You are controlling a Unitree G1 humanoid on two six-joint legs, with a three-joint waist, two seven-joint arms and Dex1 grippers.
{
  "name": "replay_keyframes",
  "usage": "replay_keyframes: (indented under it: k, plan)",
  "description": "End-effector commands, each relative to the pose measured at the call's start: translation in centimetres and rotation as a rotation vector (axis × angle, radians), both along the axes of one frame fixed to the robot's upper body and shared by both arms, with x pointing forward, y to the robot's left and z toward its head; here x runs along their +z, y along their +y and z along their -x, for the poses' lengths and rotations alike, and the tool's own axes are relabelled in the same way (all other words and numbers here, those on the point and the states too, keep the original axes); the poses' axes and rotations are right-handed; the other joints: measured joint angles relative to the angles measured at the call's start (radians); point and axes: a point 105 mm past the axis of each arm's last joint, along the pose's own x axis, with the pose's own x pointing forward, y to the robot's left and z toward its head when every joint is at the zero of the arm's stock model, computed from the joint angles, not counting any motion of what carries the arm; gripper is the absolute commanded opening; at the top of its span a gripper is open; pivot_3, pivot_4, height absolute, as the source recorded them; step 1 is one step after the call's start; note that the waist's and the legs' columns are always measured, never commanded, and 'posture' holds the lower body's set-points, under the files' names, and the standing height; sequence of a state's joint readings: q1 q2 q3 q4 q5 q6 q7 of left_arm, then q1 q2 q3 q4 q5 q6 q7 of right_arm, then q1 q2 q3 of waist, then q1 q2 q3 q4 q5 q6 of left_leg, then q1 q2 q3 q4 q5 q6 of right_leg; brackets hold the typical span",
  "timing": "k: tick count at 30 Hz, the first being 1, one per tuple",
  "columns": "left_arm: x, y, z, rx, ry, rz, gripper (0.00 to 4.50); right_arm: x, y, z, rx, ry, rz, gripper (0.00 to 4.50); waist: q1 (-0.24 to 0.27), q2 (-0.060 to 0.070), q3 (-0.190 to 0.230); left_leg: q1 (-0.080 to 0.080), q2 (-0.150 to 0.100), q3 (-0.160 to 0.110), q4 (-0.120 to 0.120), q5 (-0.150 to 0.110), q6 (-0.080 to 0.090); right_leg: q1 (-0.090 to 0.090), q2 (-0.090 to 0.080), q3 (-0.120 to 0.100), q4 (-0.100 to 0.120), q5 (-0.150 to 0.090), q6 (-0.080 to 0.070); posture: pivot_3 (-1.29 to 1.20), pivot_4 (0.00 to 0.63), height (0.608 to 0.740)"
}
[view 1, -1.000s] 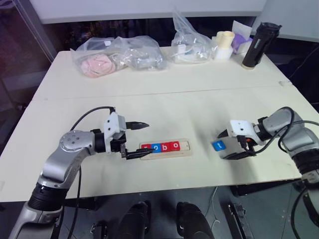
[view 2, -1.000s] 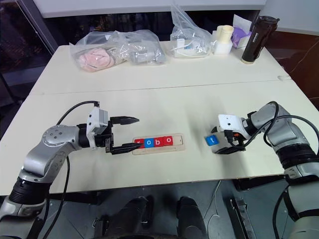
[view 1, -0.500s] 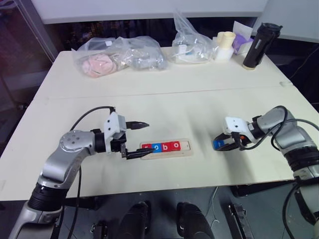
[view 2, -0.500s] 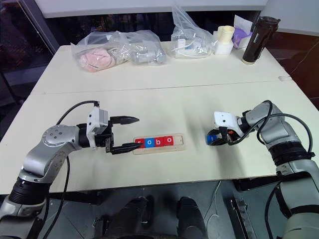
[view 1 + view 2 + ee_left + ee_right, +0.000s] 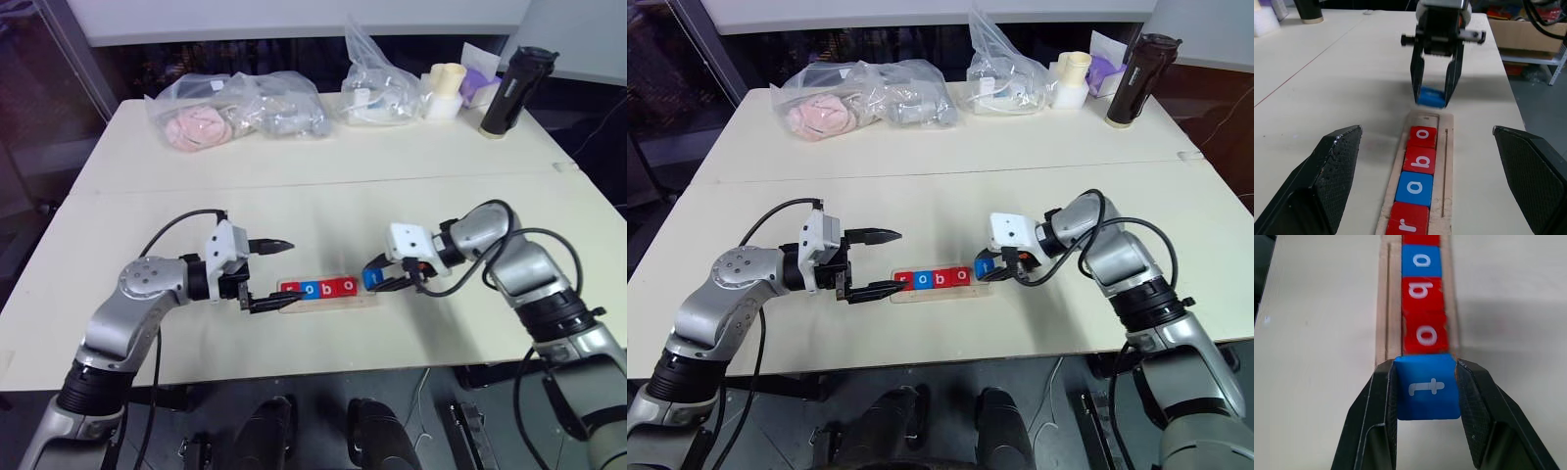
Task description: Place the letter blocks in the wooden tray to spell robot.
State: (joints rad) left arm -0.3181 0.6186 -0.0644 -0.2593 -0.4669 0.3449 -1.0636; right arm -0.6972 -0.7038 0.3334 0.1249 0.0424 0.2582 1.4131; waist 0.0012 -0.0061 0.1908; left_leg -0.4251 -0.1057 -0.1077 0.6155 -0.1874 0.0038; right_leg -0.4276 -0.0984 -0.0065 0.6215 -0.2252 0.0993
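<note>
now right gripper [image 5: 1426, 396], jaws pinching small blue square t block [image 5: 1427, 387], has carried it over to pale wooden tray [image 5: 1445, 147] end; left gripper [image 5: 263, 274] jaws spread; only placing left.

The left gripper [image 5: 270, 273] stood wide open, arm bent, fingers pointing inward. The right gripper [image 5: 1426, 396] was clamped shut, angled downward, perhaps slightly above the surface; its forearm reached across toward centre.

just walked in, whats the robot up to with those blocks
It is spelling "robot" in the wooden tray. Four letter blocks, r, o, b, o, already sit in the groove. The right hand is shut on the blue t block, holding it at the tray's free end next to the last o. The left hand hangs open at the tray's other end.
</note>
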Motion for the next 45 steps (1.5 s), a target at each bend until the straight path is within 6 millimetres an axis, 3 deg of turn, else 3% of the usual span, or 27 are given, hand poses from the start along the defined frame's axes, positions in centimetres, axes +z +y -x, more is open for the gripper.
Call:
replay_keyframes:
  k: [1,17,35,42,45]
  plan:
    - [0.9,-0.2,0.5,-0.015,-0.037,0.007,4.50,0.6,0.5,-0.1,0.009,-0.028,-0.007,1.14,0.003,0.000,0.000,0.000,0.000,0.000,0.000,0.000,0.000,0.000,0.000,0.000,0.000,0.000,0.000,0.00,0.150,0.738]
    - [0.8,-0.4,0.6,-0.007,-0.034,0.013,4.50,-0.6,-0.5,-0.8,-0.013,-0.004,0.042,1.14,0.006,0.000,0.000,0.000,0.000,0.000,0.000,0.000,-0.001,0.000,0.001,0.000,0.002,0.000,0.000,0.00,0.150,0.738]
    - [0.8,-0.3,0.6,-0.001,-0.029,0.016,4.50,-0.5,0.2,-1.0,-0.005,0.010,0.031,1.14,0.004,0.000,0.000,0.001,0.000,0.000,0.000,0.001,-0.002,-0.001,0.001,0.000,0.004,0.000,0.000,0.00,0.150,0.738]
    - [0.8,-0.4,0.6,-0.004,-0.027,0.018,4.50,0.7,1.1,-0.9,0.006,-0.009,-0.014,4.47,0.004,0.000,0.000,0.001,0.000,0.000,0.000,0.001,-0.002,-0.001,0.001,0.000,0.005,0.000,0.000,0.00,0.150,0.738]
    - [0.9,-0.5,0.6,-0.006,-0.026,0.019,4.50,1.2,1.1,-1.1,-0.009,-0.030,-0.024,4.47,0.004,0.000,0.000,0.001,0.000,0.000,0.000,0.001,-0.002,-0.001,0.001,0.000,0.005,0.000,0.000,0.00,0.150,0.738]
